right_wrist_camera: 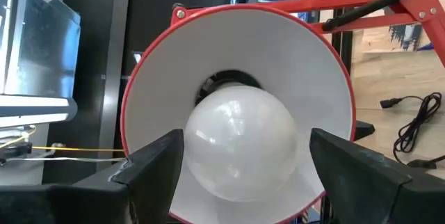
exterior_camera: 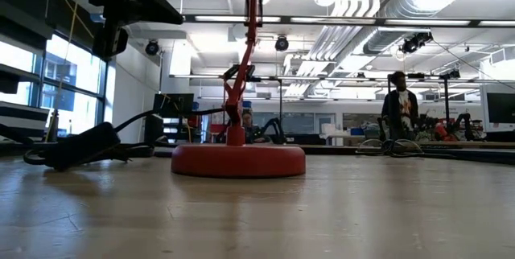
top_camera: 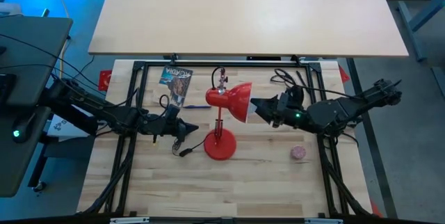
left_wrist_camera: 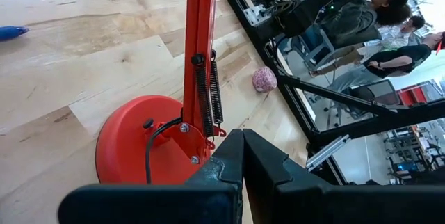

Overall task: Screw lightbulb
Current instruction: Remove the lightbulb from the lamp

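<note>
Pale wooden tabletop (top_camera: 278,182) carries the red metal desk lamp (top_camera: 222,123), its round base (exterior_camera: 238,161) flat on the planks and its white-lined shade (right_wrist_camera: 236,106) facing the right gripper (right_wrist_camera: 243,165), whose fingers stand wide on either side of the small white pear-shaped lightbulb (right_wrist_camera: 240,144) seated in the shade's socket, seemingly clear of the glass. To turn it well, I judge the fingers should close gently and squarely, twisting along the socket's axis. The left gripper (top_camera: 186,128), pinched shut and empty, waits near the base, well apart from the small pink ball (top_camera: 299,153).
</note>
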You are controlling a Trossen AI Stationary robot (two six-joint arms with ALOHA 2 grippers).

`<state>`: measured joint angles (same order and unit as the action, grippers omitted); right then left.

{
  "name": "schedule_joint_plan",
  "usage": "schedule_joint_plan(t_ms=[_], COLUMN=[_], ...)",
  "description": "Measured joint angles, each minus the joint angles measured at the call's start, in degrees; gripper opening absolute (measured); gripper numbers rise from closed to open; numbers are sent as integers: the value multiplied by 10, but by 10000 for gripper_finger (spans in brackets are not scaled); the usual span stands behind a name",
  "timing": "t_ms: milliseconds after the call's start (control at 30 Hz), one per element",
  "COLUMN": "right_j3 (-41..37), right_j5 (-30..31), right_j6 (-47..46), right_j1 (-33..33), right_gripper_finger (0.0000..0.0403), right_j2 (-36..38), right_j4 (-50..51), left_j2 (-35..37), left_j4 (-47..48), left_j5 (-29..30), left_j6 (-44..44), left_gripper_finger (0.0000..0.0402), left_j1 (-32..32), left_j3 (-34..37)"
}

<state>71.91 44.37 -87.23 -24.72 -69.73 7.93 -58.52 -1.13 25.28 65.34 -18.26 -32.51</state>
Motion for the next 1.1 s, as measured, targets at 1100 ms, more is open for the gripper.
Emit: schedule_joint_plan(t_ms=[1100], right_j3=[115], right_j5=[-51], right_j6=[1055], right_j1=[-6], right_gripper_finger=[304], right_j2=[15], right_j4=[214], left_j2=[0], left_j4=[38], left_j5=[-8], left_j6=[5], left_gripper_finger=[0], left_j1=[0], left_j3=[0])
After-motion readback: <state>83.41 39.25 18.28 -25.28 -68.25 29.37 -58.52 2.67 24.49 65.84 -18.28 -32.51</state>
